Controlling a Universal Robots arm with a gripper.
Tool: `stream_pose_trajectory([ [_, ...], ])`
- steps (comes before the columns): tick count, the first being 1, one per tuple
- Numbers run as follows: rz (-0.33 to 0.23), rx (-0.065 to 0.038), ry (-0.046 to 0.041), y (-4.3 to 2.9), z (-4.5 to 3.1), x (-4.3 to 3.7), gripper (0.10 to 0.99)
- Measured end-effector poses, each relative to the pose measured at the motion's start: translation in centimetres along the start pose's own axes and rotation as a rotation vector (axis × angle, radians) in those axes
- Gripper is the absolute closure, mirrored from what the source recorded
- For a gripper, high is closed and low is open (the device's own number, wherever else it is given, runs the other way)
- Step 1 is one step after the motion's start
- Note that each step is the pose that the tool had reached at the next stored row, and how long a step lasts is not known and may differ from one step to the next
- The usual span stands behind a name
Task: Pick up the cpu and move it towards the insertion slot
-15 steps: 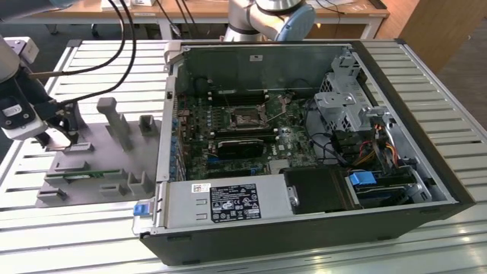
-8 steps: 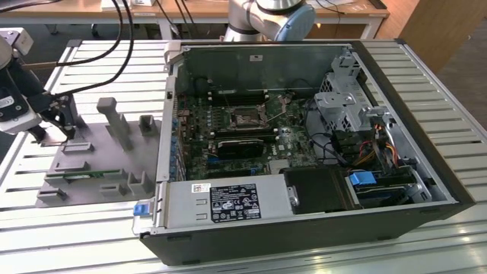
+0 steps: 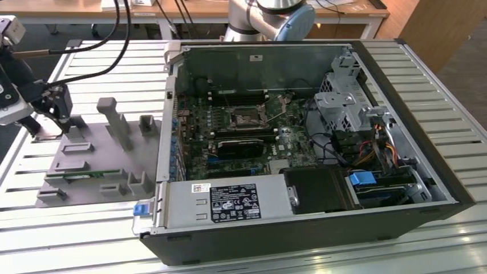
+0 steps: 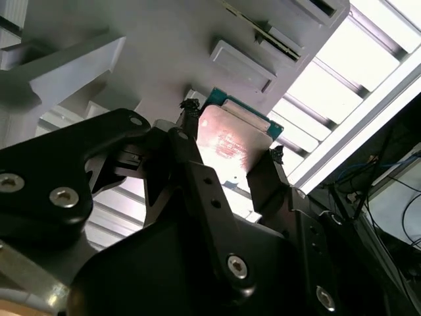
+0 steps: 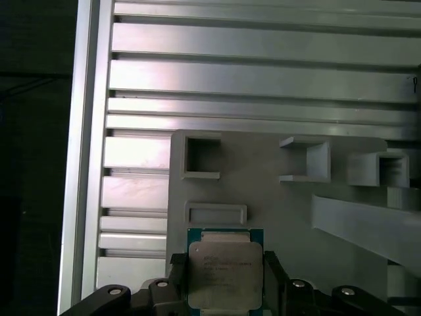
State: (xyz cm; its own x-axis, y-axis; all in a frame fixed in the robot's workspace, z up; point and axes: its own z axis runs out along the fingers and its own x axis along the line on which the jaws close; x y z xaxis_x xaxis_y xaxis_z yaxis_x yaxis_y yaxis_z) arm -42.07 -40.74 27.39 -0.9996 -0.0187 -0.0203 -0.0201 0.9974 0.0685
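Gripper (image 4: 231,131) at the exterior view's left, over the grey fixture (image 3: 99,165): you see it pinching the cpu (image 5: 225,276) by two opposite edges. Well to the right, the insertion slot (image 3: 245,119) lies inside the open computer case (image 3: 304,240).

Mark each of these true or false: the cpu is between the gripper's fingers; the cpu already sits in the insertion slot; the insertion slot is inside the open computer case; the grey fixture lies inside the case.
1. The cpu is between the fingers of the gripper. True: in both wrist views a finger stands against each of two opposite edges.
2. The cpu already sits in the insertion slot. False: it is at the grey fixture, outside the case.
3. The insertion slot is inside the open computer case. True.
4. The grey fixture lies inside the case. False: it lies on the slatted table, beside the case on the exterior view's left.
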Motion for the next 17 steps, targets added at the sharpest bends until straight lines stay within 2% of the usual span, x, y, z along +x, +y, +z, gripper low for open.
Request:
stream_pose_trajectory([
  [17,0.0,0.0,-0.0058,0.31,-4.51,-0.09,0.545],
])
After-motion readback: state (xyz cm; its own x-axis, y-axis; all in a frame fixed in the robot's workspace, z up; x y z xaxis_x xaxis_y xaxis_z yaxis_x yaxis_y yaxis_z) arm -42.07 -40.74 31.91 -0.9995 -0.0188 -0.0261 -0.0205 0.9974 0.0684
